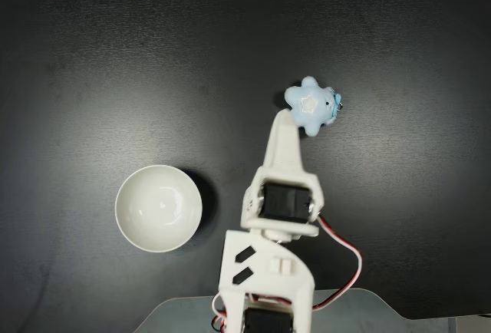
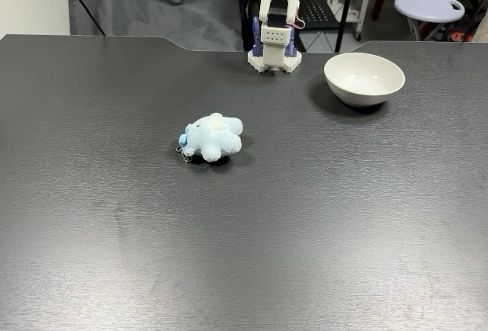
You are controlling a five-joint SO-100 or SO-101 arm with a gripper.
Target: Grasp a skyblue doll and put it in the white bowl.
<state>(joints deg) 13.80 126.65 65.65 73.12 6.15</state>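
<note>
From where I sit, the skyblue doll (image 2: 212,136) lies by itself on the dark table (image 2: 320,232), roughly mid-table in the fixed view that faces the arm, with its small metal ring at its left edge there. In the fixed view from above, the doll (image 1: 311,104) sits up and to the right of centre, its whitish patch turned toward the camera. The gripper (image 1: 281,122) reaches toward it from below in that view, its white tip just beside the doll's lower left side; I cannot tell whether it touches the plush, and I cannot tell whether the fingers are apart or together. The white bowl (image 1: 159,208) stands well apart from the doll, to the lower left in the view from above. In the facing view the bowl (image 2: 364,78) sits to the right of the arm's base (image 2: 274,55) at the far edge of the table.
</note>
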